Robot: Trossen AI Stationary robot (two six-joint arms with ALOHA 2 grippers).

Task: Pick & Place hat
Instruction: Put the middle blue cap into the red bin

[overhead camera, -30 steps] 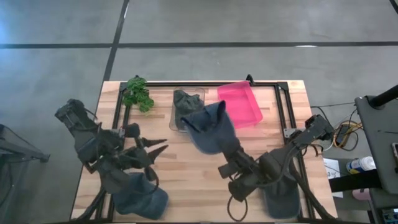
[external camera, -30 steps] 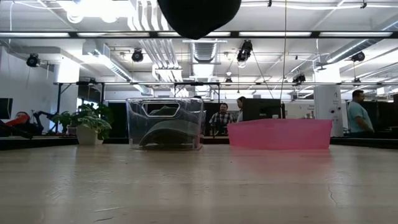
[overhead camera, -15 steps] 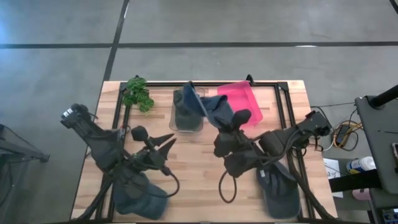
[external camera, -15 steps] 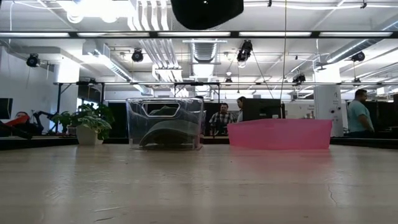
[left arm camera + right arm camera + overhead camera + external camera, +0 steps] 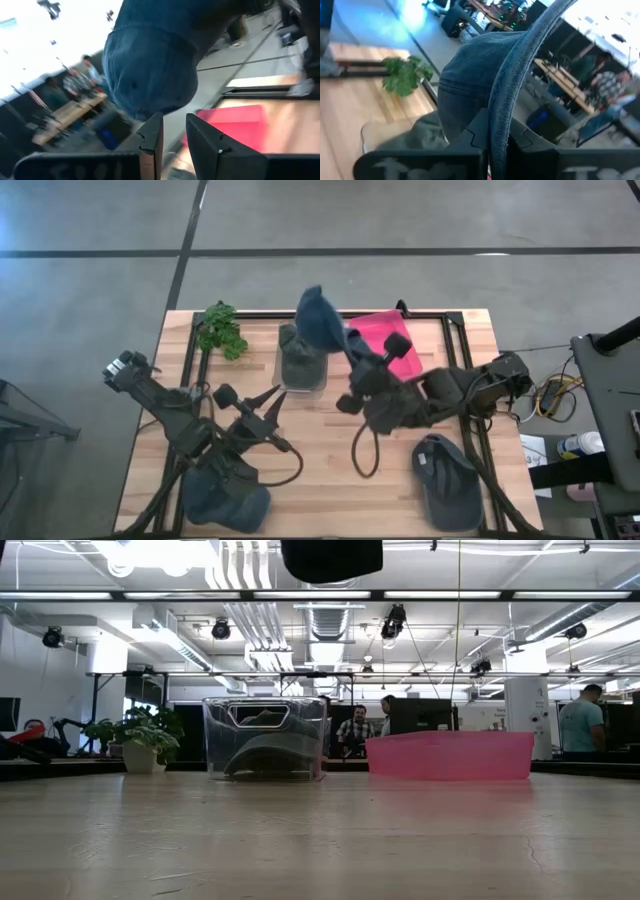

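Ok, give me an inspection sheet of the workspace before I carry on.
Surface: wooden table with black frame.
Job's things: blue denim hat held above the clear plastic bin, which already holds a dark hat; pink tray beside it.
Clutter: green plant; two more denim hats at the near edge.
Grippers: right gripper shut on the hat's brim; left gripper idle over the table, holding nothing.
Cables: black cable loop.
Surroundings: people at desks.

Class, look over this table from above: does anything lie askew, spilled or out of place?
Nothing is spilled or damaged. Two caps lie loose on the table's near edge, one at the left and one at the right. The right hand holds a blue denim cap above the clear bin, which already contains a dark cap.
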